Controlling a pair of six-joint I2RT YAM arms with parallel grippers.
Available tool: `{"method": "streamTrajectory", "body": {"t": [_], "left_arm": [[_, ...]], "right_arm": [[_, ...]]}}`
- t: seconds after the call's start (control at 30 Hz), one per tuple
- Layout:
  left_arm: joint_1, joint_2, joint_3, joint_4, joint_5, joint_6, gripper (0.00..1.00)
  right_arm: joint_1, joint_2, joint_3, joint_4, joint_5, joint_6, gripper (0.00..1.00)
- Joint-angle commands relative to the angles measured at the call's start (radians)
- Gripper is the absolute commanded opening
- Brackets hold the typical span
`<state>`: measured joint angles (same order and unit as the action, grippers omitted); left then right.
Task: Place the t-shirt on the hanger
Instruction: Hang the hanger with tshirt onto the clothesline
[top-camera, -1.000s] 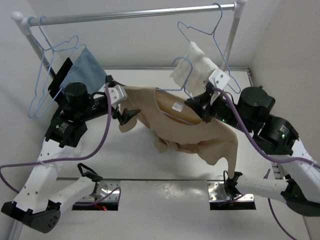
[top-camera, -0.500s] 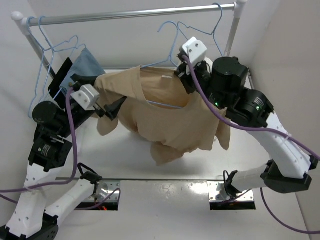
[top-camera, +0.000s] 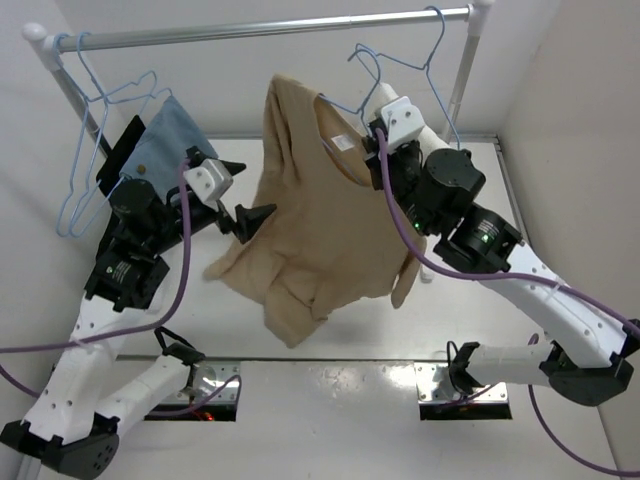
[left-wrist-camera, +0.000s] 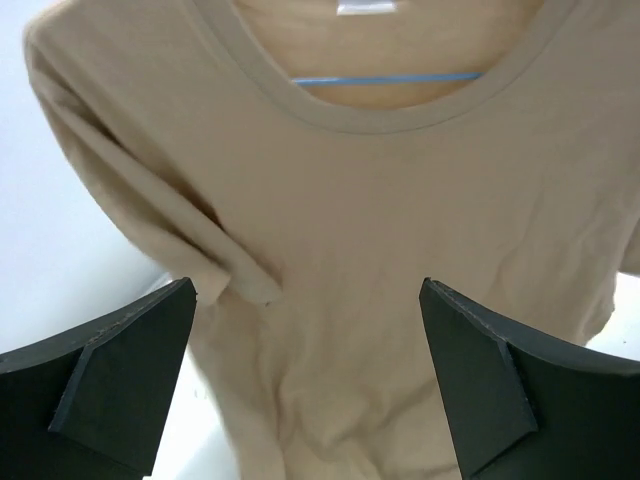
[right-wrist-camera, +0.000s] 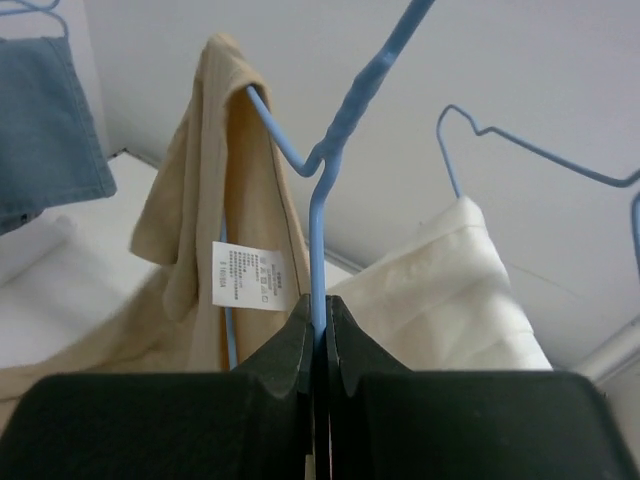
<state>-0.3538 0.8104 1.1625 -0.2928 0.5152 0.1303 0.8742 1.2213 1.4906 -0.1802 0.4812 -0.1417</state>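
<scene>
1. The tan short-sleeved cotton t-shirt (top-camera: 320, 230) hangs in the air at the middle of the top view, above the white table (top-camera: 330, 385). Its round neck is up toward 12 o'clock and its hem down toward 6 o'clock.
2. The thin light-blue wire hanger (top-camera: 371, 62) sits inside the shirt. The left wrist view shows a stretch of blue wire across the neck opening. The curved hook rises at 12 o'clock, apart from the grey metal rail (top-camera: 270, 28).
3. The right gripper (right-wrist-camera: 318, 330) is at 1 o'clock of the shirt. Its fingers are pressed together on one of the hanger's shoulder wires, just under the twist.
4. The left gripper (left-wrist-camera: 308, 290) is at 9 o'clock of the shirt, facing its chest. Its fingers are spread wide and hold nothing. One finger is just beside the sleeve, but contact cannot be told.
5. A small white label (right-wrist-camera: 245, 275) shows inside the back of the collar.
6. In the right wrist view, a white textured cloth (right-wrist-camera: 440, 280) hangs on a like hanger at 3 o'clock of the held one.
7. A blue folded cloth (top-camera: 165, 140) hangs at 10 o'clock in the top view, near the rail's left end.
</scene>
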Motion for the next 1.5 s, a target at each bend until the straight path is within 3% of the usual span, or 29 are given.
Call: {"method": "streamTrajectory", "body": {"t": [0.0, 0.27, 0.6, 0.8, 0.93, 1.1, 1.47], "left_arm": [[-0.004, 0.013, 0.02, 0.029, 0.057, -0.014, 1.0], [-0.004, 0.003, -0.058, 0.017, 0.091, -0.055, 1.0], [-0.004, -0.039, -0.078, -0.003, 0.082, -0.037, 1.0], [-0.004, -0.085, -0.089, -0.003, 0.072, -0.017, 1.0], [-0.004, -0.103, -0.089, -0.012, 0.051, 0.003, 1.0], [-0.004, -0.138, -0.09, -0.043, 0.032, 0.014, 1.0], [-0.004, -0.129, -0.099, -0.043, 0.032, 0.014, 1.0]], "right_arm": [[0.003, -0.068, -0.03, 0.237, 0.075, 0.027, 0.0], [0.003, 0.044, 0.167, 0.231, 0.263, -0.105, 0.0], [-0.024, 0.38, 0.372, 0.378, 0.375, -0.32, 0.0], [-0.044, 0.431, 0.382, 0.427, 0.384, -0.32, 0.0], [-0.066, 0.463, 0.428, 0.341, 0.396, -0.251, 0.0], [-0.101, 0.354, 0.257, 0.352, 0.396, -0.144, 0.0], [-0.138, 0.336, 0.247, 0.245, 0.405, -0.09, 0.0]]}}
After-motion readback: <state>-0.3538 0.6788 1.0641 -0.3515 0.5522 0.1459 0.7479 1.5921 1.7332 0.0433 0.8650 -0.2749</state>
